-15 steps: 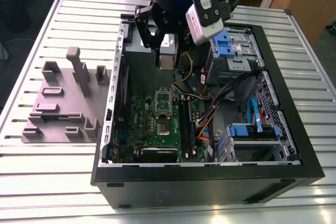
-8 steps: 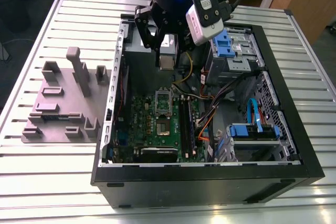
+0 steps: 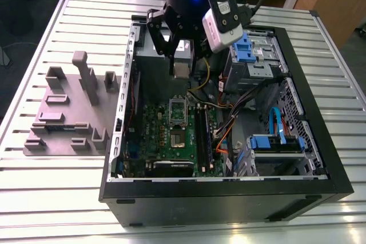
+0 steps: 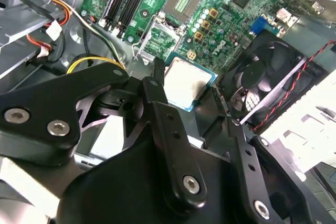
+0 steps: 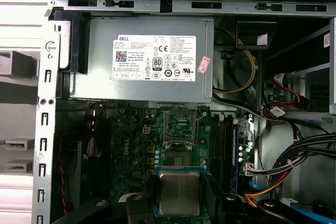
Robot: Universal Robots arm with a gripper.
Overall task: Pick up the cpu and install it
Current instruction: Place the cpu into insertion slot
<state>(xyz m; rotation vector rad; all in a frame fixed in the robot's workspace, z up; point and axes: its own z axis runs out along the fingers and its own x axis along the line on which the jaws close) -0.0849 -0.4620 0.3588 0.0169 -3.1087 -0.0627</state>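
The cpu (image 3: 180, 71), a small square chip with a silvery top, hangs above the open computer case (image 3: 286, 190) between my gripper's (image 3: 182, 66) dark fingers. The gripper is shut on the cpu's edges. In both wrist views the cpu (image 5: 179, 192) (image 4: 186, 80) sits level between the fingers (image 4: 157, 85), over the green motherboard (image 5: 131, 145). The socket (image 5: 179, 128) lies on the board a short way beyond the chip, with its metal frame standing open. In the exterior view the socket (image 3: 179, 139) is lower on the board than the held chip.
A grey power supply box with a white label (image 5: 142, 59) fills the case end beside the socket. Memory slots (image 5: 227, 145) and bundled cables (image 5: 294, 150) run alongside. A black fan (image 4: 268, 77), blue drive cages (image 3: 251, 50) and a grey fixture (image 3: 68, 107) on the slatted table surround the work.
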